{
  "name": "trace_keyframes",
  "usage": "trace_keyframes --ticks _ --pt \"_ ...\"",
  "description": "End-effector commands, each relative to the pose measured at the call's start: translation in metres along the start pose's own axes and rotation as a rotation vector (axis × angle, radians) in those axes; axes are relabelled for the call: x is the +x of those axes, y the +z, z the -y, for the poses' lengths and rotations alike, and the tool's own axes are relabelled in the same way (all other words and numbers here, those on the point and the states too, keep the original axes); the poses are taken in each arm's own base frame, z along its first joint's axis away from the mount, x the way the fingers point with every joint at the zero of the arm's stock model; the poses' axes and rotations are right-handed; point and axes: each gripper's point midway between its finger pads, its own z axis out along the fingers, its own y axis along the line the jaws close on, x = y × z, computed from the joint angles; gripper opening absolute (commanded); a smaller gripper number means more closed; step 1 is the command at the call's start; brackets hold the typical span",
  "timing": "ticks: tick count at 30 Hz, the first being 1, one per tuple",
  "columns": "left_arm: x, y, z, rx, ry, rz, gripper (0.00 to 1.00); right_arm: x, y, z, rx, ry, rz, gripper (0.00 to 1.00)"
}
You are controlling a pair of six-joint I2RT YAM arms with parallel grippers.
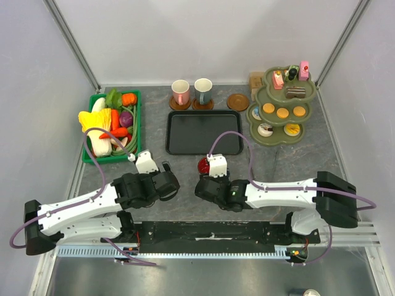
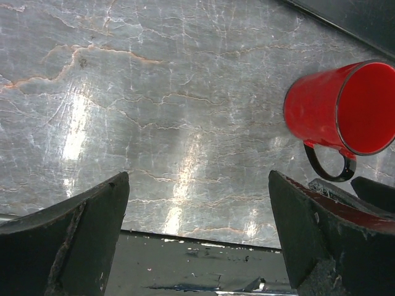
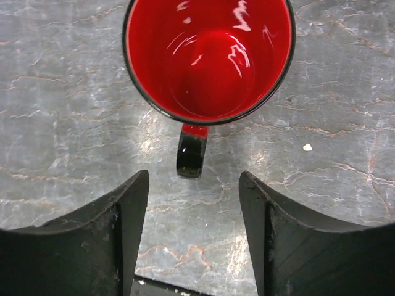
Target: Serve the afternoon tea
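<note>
Grey marble counter (image 1: 155,123): red mug (image 1: 203,165) stands just before the black tray (image 1: 203,132), handle toward the right end effector (image 3: 194,203), part-spread and empty. Left end effector (image 2: 197,216) is wide and empty. Pink mug (image 1: 180,91) and cakes (image 1: 284,113) sit at the back; serving barely begun.

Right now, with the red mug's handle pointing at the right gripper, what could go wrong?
1. The glossy red mug with a black rim is not gripped. Its thin black handle sits just ahead of the open right gripper, so closing there may miss it or shove the mug aside.
2. The open left gripper sits near the mug, so two moving arms could collide or tip it.
</note>
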Motion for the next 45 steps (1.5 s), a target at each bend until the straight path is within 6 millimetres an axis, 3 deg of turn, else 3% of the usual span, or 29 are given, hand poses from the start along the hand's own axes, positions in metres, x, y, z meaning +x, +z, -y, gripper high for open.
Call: trace_keyframes --ticks 1,5,7,9,13,15,18,21,26,32,40,45 --pt "-0.004 0.002 -0.004 0.000 -0.081 0.031 0.99 -0.021 0.007 0.002 0.091 0.106 0.113 0.63" --pt "-0.003 0.005 -0.006 -0.006 -0.077 0.034 0.99 -0.021 0.014 0.008 0.138 0.100 0.142 0.48" --pt "-0.001 0.006 -0.007 -0.009 -0.070 0.033 0.99 -0.023 0.014 0.009 0.140 0.099 0.149 0.29" --pt "-0.001 0.006 -0.008 -0.010 -0.070 0.033 0.99 -0.029 0.010 0.007 0.121 0.089 0.163 0.15" --pt "0.000 0.009 -0.011 -0.012 -0.071 0.040 0.99 -0.056 -0.009 0.007 0.089 0.095 0.224 0.09" --pt "0.001 0.011 -0.013 -0.009 -0.075 0.044 0.99 -0.082 -0.024 0.010 0.079 0.104 0.280 0.06" --pt "0.004 0.014 -0.016 -0.004 -0.079 0.044 0.99 -0.118 -0.031 0.025 0.088 0.120 0.310 0.06" --pt "0.005 0.016 -0.018 -0.003 -0.083 0.053 0.99 -0.157 -0.018 0.058 0.161 0.119 0.332 0.06" --pt "-0.001 0.020 -0.012 0.029 -0.085 0.083 0.99 -0.231 0.015 0.089 0.197 0.150 0.387 0.08" --pt "-0.010 0.025 -0.009 0.014 -0.070 0.125 0.99 -0.299 0.073 0.121 0.323 0.124 0.428 0.09" --pt "-0.022 0.022 -0.001 0.020 -0.056 0.153 0.99 -0.340 0.160 0.175 0.416 0.129 0.459 0.08" --pt "-0.020 0.024 -0.001 0.023 -0.056 0.141 0.99 -0.359 0.192 0.209 0.428 0.152 0.511 0.08"
